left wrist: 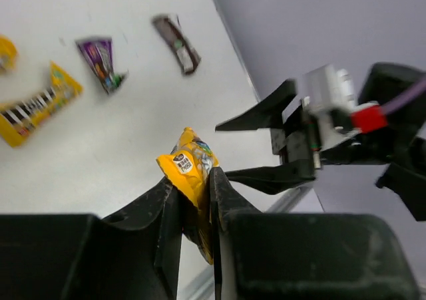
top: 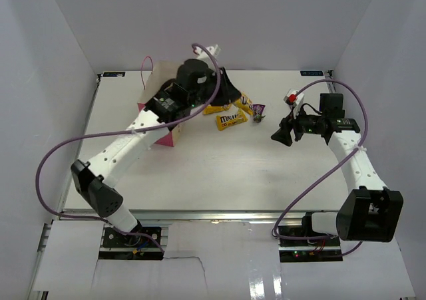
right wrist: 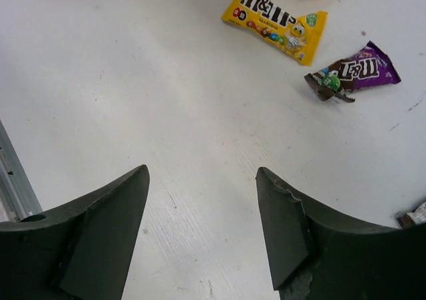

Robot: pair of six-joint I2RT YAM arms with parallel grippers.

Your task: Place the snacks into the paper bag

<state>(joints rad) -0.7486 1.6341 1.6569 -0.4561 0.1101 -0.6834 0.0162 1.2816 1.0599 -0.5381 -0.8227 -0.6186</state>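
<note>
One pink paper bag (top: 174,137) stands at the left, largely covered from above. The left gripper (left wrist: 196,180) is clamped on a yellow M&M's packet (left wrist: 188,163); centre it over the bag's mouth, lower, then let go. The right gripper (right wrist: 201,180) hangs spread and empty.

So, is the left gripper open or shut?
Shut: the left gripper clamps a yellow packet, seen in its wrist view.

Bright, even light washed the white tabletop (top: 219,173); shadows were soft, and the left wrist view's background was blurred.
</note>
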